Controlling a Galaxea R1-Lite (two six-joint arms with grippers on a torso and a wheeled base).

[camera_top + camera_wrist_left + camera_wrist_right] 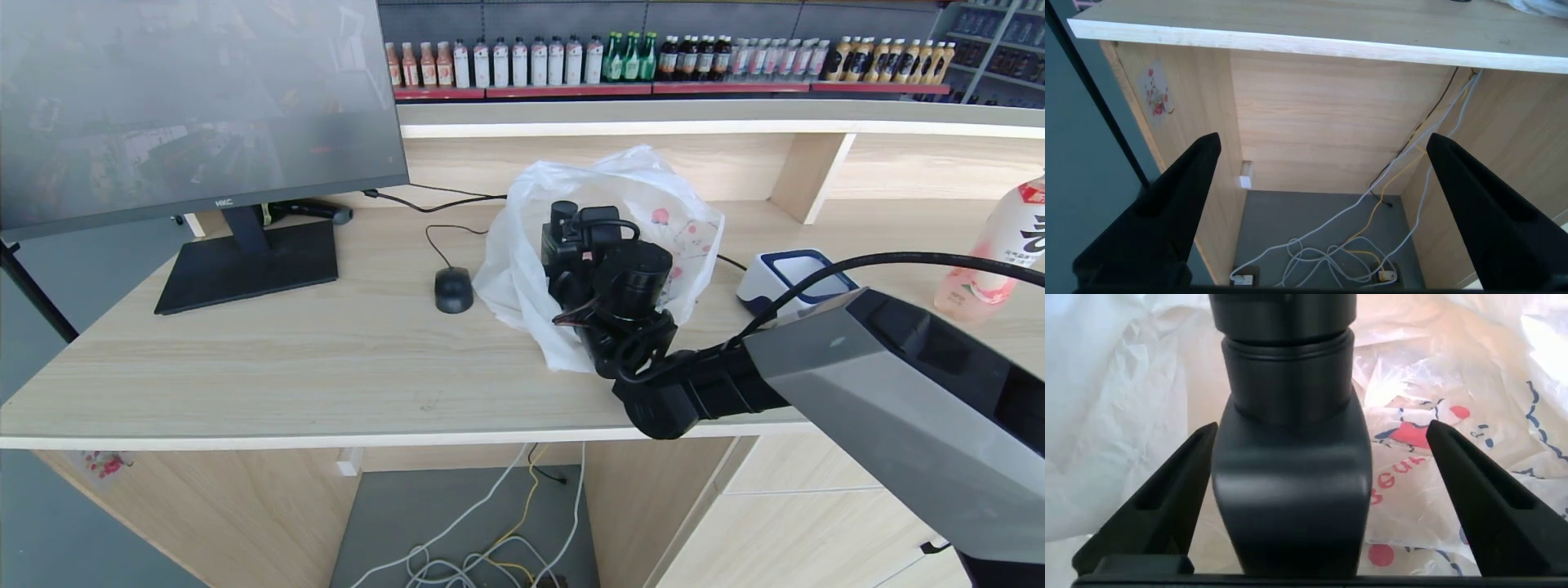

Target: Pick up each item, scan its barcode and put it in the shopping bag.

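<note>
My right arm reaches into the white plastic shopping bag (522,245) on the counter. In the right wrist view, a dark bottle (1290,457) with a round neck stands between the fingers of my right gripper (1321,431), with the printed bag (1454,392) all around it. The fingers are spread wide; one lies close beside the bottle and the other stands clear of it. A pale pink drink bottle (1000,253) stands at the counter's far right. My left gripper (1323,163) hangs open in front of the counter's front edge, holding nothing.
A white and blue barcode scanner (796,278) sits right of the bag. A black mouse (454,289) and a monitor (196,106) on its stand occupy the counter's left. Loose cables (1323,245) lie on the floor under the counter (1290,41).
</note>
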